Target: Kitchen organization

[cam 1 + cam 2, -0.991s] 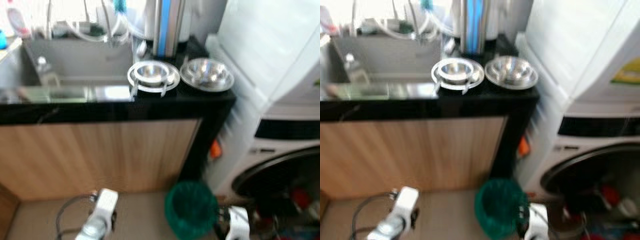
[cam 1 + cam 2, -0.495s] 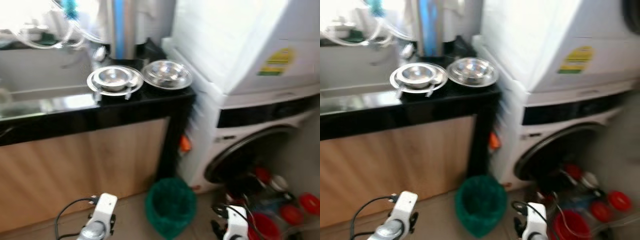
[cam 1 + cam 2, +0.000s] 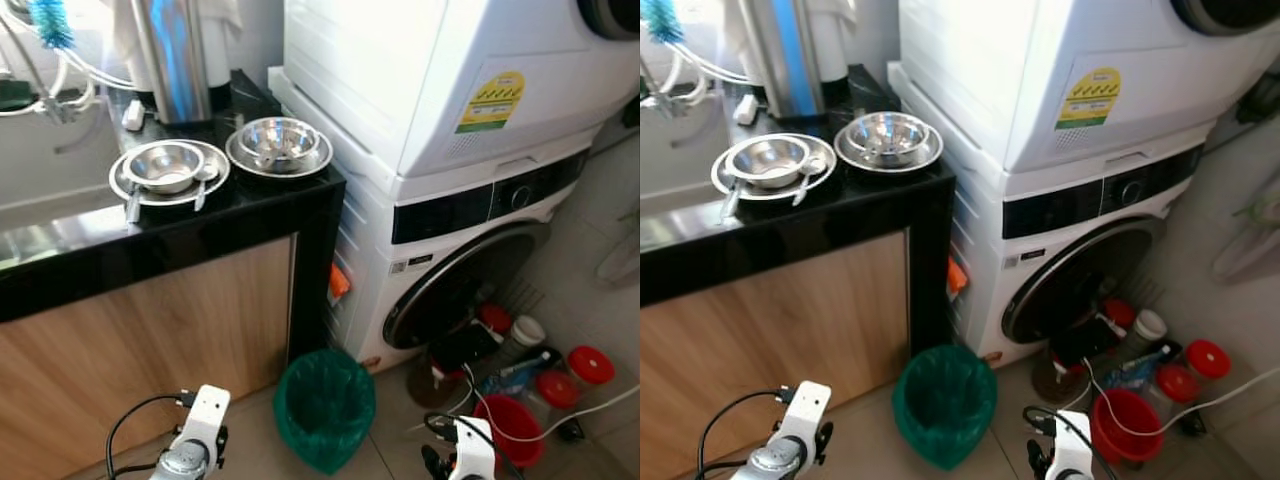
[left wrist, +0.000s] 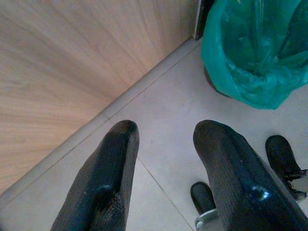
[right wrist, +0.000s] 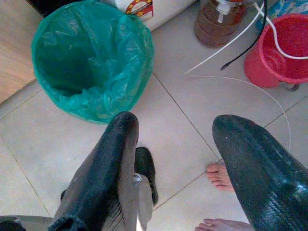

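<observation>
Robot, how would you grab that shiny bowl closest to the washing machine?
Probably by its rim. The steel bowl sits upright in a wide steel plate near the counter's right end. Its walls are round and slippery, so one finger inside and one outside, coming straight down over the near front edge, looks safest.

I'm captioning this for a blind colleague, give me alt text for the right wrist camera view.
The open right gripper hangs over a tiled floor, empty. A bin lined with a green bag stands ahead, with a red bucket and a brown bottle beside it, and a person's bare toes nearby.
</observation>
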### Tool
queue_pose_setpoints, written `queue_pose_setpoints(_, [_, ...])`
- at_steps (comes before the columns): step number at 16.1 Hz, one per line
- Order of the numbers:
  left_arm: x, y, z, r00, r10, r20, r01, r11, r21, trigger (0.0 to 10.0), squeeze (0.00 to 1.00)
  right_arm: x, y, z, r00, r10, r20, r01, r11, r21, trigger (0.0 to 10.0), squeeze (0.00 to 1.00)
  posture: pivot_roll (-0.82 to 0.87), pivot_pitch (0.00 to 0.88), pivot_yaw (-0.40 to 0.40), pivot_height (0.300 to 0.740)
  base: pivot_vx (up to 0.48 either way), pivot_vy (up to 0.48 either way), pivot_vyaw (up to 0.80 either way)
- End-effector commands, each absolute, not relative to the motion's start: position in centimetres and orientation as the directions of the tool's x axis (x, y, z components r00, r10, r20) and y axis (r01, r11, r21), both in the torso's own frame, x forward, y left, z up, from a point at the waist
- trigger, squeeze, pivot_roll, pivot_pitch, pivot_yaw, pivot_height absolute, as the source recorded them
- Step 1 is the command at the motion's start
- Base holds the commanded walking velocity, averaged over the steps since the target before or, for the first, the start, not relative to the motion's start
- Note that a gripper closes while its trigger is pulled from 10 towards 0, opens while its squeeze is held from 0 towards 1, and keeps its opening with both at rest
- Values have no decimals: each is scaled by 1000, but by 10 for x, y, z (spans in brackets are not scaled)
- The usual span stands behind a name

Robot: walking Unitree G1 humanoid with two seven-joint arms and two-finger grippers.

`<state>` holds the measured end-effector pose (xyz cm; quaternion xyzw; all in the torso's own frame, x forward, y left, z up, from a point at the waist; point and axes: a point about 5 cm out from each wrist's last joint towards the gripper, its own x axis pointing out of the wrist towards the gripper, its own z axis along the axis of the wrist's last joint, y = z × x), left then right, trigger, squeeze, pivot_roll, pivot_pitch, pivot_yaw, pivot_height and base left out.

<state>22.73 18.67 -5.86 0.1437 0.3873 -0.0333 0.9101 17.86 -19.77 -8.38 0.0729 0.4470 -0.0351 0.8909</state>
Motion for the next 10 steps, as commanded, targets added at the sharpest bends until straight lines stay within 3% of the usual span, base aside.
queue_pose_setpoints(1, [225, 185, -61, 687, 48, -725, 176, 957, 231, 10000, 0, 181, -200, -82, 602, -3, -798, 127, 988, 92, 10000, 0, -12, 0, -65, 740, 0, 0, -519])
queue_pose_setpoints(6, [224, 184, -61, 684, 44, -728, 190, 953, 237, 10000, 0, 182, -200, -82, 606, -5, -796, 130, 987, 92, 10000, 0, -11, 0, -65, 740, 0, 0, 0])
queue_pose_setpoints(9, [223, 185, -62, 682, 50, -730, 183, 954, 236, 10000, 0, 181, -199, -83, 602, -1, -798, 131, 987, 97, 10000, 0, -12, 0, -64, 740, 0, -469, -700])
queue_pose_setpoints(10, [224, 184, -61, 684, 47, -728, 186, 954, 236, 10000, 0, 181, -199, -83, 601, 0, -800, 130, 987, 98, 10000, 0, -12, 0, -64, 740, 0, 0, -756])
